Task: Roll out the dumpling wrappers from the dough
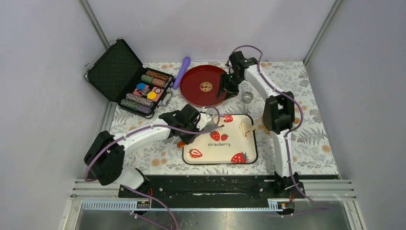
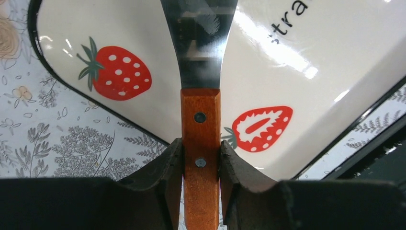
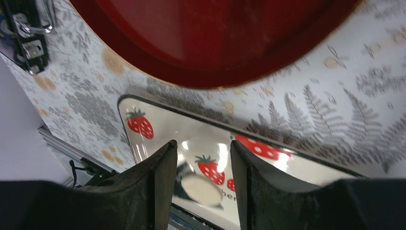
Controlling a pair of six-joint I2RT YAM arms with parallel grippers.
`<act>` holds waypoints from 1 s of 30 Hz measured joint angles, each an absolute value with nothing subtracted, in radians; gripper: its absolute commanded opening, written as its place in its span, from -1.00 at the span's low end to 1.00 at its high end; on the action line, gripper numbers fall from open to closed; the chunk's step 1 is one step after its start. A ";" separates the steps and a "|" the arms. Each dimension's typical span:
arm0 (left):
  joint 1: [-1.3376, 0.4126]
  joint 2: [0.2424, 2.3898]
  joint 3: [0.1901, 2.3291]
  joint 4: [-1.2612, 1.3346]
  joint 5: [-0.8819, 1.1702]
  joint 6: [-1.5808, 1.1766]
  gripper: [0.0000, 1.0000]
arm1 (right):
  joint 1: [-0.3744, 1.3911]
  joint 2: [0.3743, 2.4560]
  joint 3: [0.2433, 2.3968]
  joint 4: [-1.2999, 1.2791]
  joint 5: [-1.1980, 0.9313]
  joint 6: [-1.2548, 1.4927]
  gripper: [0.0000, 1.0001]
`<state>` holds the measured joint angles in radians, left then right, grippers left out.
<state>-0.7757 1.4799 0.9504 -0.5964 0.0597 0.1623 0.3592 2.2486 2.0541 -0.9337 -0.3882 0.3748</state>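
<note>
Wooden handle: the spatula (image 2: 200, 120) is clenched by its handle in the left gripper (image 2: 201, 148) jaws, with the blade out over the strawberry tray (image 1: 237, 138).
Dough (image 1: 246, 127): a pale lump on the tray's right side, apparently not rolled yet.
Wrapper (image 3: 198, 189): one blurred pale disc seems to sit at the blade's end.
Progress: judged partway, with lifting and more rolling left.
Left arm: low, elbow bent.
Right gripper (image 3: 203, 148): stretched far over the desk (image 1: 311, 139) beside the red plate (image 1: 194, 91), jaws released and empty.

Plate (image 1: 194, 81) behind the tray (image 1: 225, 153), case (image 1: 117, 64) far left.
</note>
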 measured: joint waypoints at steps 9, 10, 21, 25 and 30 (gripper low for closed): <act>-0.776 1.366 0.921 -0.620 0.059 0.127 -1.00 | 0.397 2.558 2.476 -1.015 -0.413 0.440 -0.06; -0.776 1.356 0.916 -0.630 0.059 0.123 -1.00 | 0.398 2.574 2.484 -1.017 -0.414 0.447 -0.06; -0.771 1.237 0.893 -0.686 0.047 0.077 -1.00 | 0.427 2.635 2.441 -1.058 -0.415 0.495 -0.08; -0.760 1.225 0.899 -0.706 0.041 0.074 -1.00 | 0.432 2.620 2.387 -1.067 -0.445 0.486 -0.07; -0.736 1.225 0.933 -0.737 0.028 0.073 -1.00 | 0.432 2.546 2.250 -1.079 -0.448 0.454 -0.06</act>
